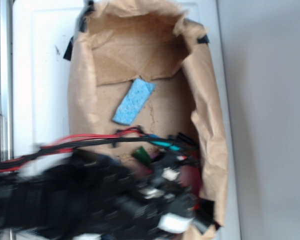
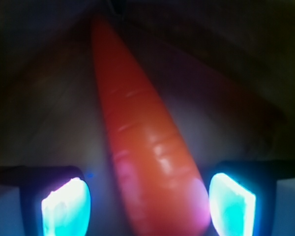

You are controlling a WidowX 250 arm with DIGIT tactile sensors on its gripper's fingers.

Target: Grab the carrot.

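Right now my wrist camera shows the carrot (image 2: 147, 162) very close up. It is orange and shiny, with little grooves across its skin. It is fat at the 6 o'clock end and gets thin toward 12 o'clock, where the tip ends in a small dark spot that I cannot make out. It leans a bit, with the tip pointing to about 11 o'clock.

My claw (image 2: 150, 204) is spread apart. One glowing blue-green finger pad (image 2: 66, 206) sits at 7 o'clock and the other sits at 5 o'clock. The fat end of the carrot lies between them. The pad at 5 o'clock looks like it is touching the carrot's side, or is just beside it. The pad at 7 o'clock is a little apart from it. The claw is not squeezing the carrot.

From the outside camera, I see my black arm (image 1: 90, 195) with red wires, all blurry, at 7 o'clock. It reaches into a bin lined with brown paper (image 1: 210, 125). I cannot see the carrot from there because the arm hides it. A flat light-blue sponge (image 1: 134, 101) lies on the paper floor near the middle, tilted, well apart from the claw.
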